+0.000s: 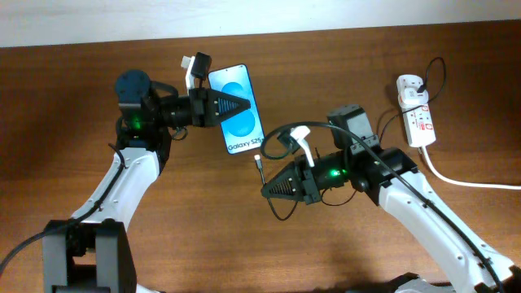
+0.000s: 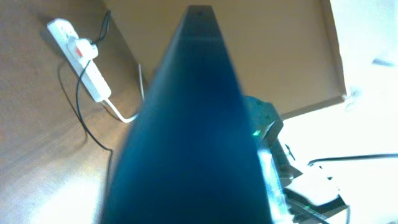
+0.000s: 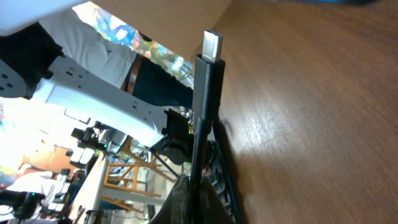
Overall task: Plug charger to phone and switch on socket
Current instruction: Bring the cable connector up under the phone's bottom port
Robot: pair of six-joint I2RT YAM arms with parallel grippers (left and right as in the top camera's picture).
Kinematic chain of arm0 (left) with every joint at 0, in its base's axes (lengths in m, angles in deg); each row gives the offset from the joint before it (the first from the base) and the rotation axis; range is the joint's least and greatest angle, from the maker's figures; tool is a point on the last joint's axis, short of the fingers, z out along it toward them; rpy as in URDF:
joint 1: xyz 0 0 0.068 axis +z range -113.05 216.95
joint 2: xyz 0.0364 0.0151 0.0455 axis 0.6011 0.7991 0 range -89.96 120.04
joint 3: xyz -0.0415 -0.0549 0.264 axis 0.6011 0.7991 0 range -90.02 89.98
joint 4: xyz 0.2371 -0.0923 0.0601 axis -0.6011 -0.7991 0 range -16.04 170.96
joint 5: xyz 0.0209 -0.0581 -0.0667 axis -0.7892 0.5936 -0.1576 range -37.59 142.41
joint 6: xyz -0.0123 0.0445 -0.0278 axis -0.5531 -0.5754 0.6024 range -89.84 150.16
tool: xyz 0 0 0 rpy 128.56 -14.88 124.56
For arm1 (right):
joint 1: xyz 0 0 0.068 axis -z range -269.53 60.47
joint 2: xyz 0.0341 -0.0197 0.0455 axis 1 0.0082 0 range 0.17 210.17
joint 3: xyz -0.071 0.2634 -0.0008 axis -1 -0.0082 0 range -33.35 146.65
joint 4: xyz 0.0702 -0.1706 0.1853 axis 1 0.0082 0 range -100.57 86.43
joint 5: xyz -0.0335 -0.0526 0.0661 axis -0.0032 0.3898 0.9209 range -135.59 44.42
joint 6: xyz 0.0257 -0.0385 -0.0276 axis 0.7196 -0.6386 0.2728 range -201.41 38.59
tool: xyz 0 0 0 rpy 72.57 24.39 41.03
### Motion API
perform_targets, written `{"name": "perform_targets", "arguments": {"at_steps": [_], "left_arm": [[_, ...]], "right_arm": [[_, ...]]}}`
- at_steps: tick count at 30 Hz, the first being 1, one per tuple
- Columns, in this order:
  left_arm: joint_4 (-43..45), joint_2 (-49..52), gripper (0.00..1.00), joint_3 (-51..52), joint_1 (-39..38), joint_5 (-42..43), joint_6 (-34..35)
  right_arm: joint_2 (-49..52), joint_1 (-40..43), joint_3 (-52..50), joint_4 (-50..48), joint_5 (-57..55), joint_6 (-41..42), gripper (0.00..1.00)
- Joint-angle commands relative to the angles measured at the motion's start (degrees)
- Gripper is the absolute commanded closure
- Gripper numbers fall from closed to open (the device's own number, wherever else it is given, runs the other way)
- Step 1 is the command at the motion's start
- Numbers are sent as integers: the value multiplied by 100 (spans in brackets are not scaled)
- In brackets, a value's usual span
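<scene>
Above the table, left end effector clamps blue-screened phone; right end effector pinches black charger.

phone screen blue w/ darker oval; socket white w/ red marks; charger blk

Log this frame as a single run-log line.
left: jaws shut on phone | right: jaws shut on charger, tip exposed | plug: not yet in phone | socket: no arm at it
</scene>
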Motion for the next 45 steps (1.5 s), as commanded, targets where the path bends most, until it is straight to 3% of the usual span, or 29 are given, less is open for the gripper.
{"name": "perform_targets", "arguments": {"at_steps": [1,3,11,15,18,25,30,45], "left_arm": [[50,15,100,-101,2,-15,710],[50,15,100,-101,2,-101,822],[0,15,100,-101,0,-76,844],[-684,15,100,-101,2,-98,833],[-682,15,100,-101,2,-72,796],[-684,15,100,-101,2,225,-90],[-686,37,100,-101,2,131,-205],[-918,35,100,-101,-57,120,-24]], "right_arm": [[109,-129,2,-308,144,422,96],[109,-153,2,-448,-181,824,96],[109,-153,2,-765,-343,1119,96],[109,-326,4,-763,-588,1121,96],[109,-586,4,-754,-1104,1141,96],[-85,-605,31,-35,-2083,1158,96],[-693,-610,31,-9,-2085,1051,96],[-713,-903,31,-144,-2339,1121,96]]}}
